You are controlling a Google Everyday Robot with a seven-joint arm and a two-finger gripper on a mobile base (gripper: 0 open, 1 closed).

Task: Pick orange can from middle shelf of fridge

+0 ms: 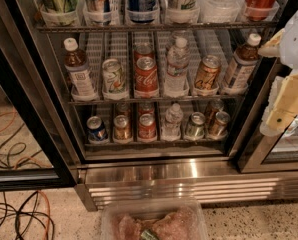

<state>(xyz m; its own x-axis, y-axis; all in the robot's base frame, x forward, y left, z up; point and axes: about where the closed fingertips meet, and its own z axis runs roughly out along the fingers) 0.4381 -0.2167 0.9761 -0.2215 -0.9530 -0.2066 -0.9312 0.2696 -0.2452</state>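
Orange can on middle shelf, 3 o'clock of water bottle; claw farther toward 3 o'clock, well apart.

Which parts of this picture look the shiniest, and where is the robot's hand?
In the camera view, the strongest glare streaks across the steel base of the fridge. The orange can on the middle shelf catches a warm gleam. The gripper, at the right edge beside that shelf, looks brightly lit and pale.
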